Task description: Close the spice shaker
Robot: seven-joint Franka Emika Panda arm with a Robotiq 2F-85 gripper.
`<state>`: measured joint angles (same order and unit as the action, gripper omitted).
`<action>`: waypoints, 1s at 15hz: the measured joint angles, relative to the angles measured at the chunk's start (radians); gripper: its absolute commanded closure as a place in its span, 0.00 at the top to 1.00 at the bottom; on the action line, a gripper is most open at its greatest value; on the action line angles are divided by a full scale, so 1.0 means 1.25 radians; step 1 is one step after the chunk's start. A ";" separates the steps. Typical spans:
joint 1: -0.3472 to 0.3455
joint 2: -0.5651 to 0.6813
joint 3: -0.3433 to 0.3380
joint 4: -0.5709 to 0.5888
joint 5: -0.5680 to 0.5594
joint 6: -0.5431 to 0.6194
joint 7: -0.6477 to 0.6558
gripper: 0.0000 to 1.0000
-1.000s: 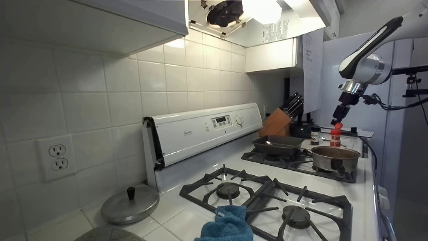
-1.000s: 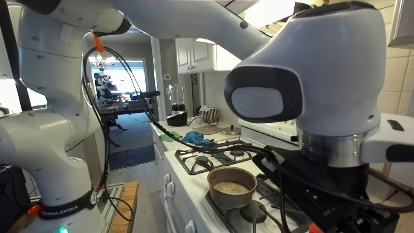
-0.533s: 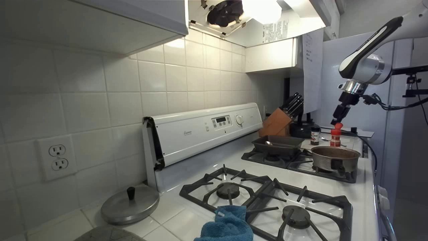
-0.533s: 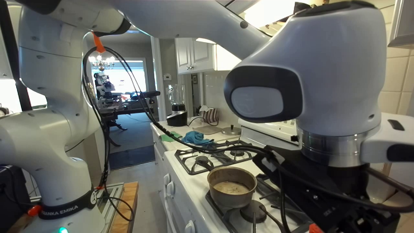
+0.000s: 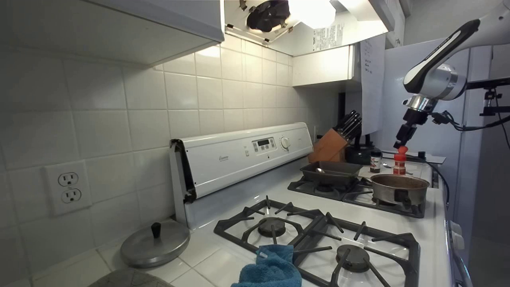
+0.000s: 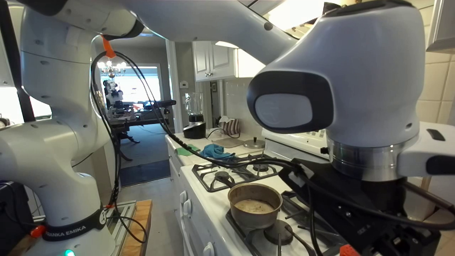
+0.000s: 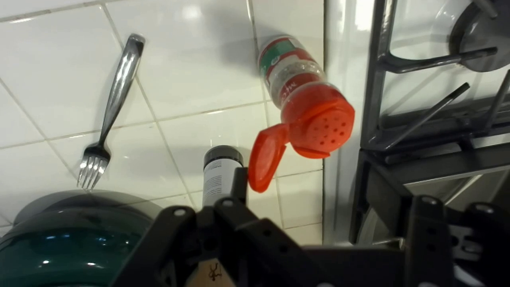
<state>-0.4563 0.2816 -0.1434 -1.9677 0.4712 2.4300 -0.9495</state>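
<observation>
Holding its two fingers [image 7: 240,184] wide apart, one gripper [image 7: 318,179] hovers near one spice shaker [image 7: 303,93], which stands upright on the tiled counter [image 7: 191,59] beside the stove [image 5: 239,167]. The shaker's one red flip lid [image 7: 266,157] is open, just beside one finger; contact cannot be told. Near it are one black-capped jar [image 7: 221,175] and one fork [image 7: 111,107]; the stove bears one saucepan [image 5: 382,193] and one rectangular pan [image 5: 336,179].

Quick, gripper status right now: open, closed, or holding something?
Gripper: open, holding nothing; one finger is beside the red flip lid of the spice shaker, contact unclear.
</observation>
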 measured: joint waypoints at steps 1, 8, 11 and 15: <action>0.000 0.000 0.000 0.001 0.000 0.000 0.000 0.78; 0.000 0.000 0.000 0.008 0.000 -0.004 0.000 0.74; 0.000 0.000 0.000 0.008 0.000 -0.005 0.000 0.73; 0.000 0.000 0.000 0.008 0.000 -0.006 0.000 0.68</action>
<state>-0.4559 0.2816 -0.1434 -1.9574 0.4712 2.4230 -0.9496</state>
